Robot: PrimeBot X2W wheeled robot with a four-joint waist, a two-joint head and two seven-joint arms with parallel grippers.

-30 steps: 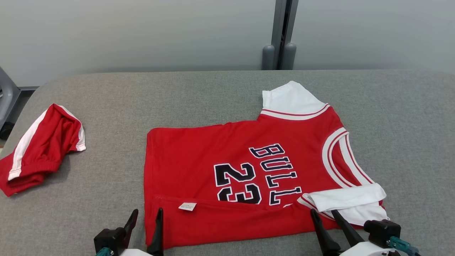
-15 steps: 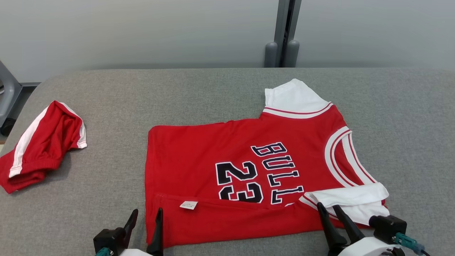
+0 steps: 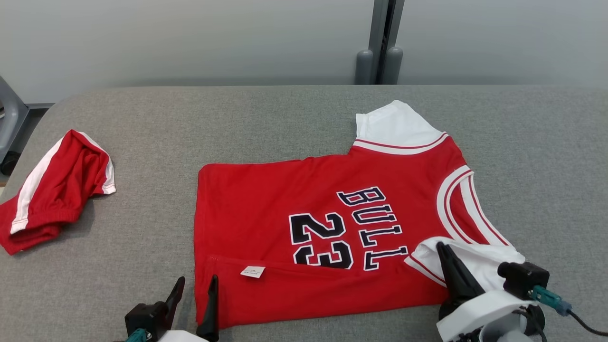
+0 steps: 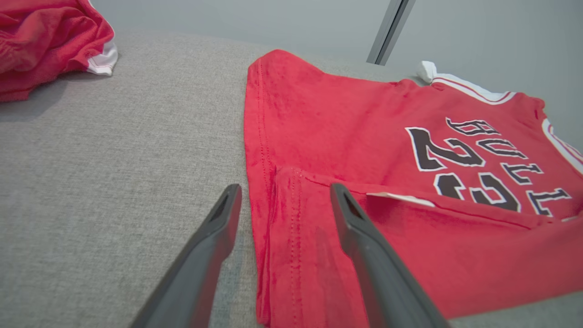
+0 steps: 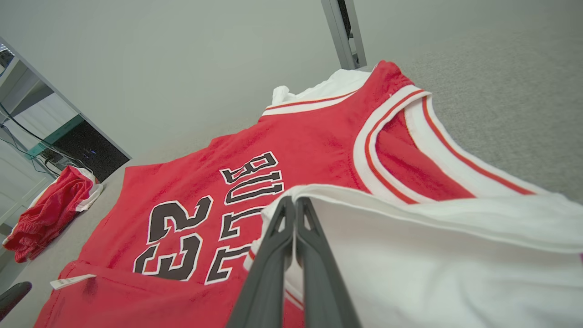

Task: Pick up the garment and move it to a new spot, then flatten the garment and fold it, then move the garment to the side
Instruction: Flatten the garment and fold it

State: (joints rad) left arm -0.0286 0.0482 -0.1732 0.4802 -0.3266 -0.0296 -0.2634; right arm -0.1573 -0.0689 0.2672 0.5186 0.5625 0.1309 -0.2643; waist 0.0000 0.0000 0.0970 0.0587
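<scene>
Pinching the near white sleeve (image 3: 477, 260) of a red jersey (image 3: 308, 199) between closed fingers, the robot's right hand (image 3: 442, 246) works at the front edge of the grey surface (image 3: 285, 118), the cloth humped up around its tips. At the other front corner the left hand (image 3: 198, 279) hangs with its fingers spread wide and holds nothing. It straddles the hem edge, one finger over bare surface and the other over red cloth; whether either finger touches cannot be told. The jersey lies sideways to the robot, its long axis running from the hem on the robot's left to the collar on its right, with the number and lettering face up. A strip along the near long edge is already turned up over the body, a white label (image 3: 252, 271) showing on it. Everything left to fold lies ahead of both hands, so the coming move looks like a carry away from the robot. The right hand is the nearer one for the sleeve and collar end, the left for the hem end. Beyond the lettering the far white sleeve (image 3: 394, 126) juts toward the back of the surface. Well apart on the robot's left lies a crumpled red and white garment (image 3: 57, 190), and a grey post (image 3: 382, 42) stands behind against the wall.
</scene>
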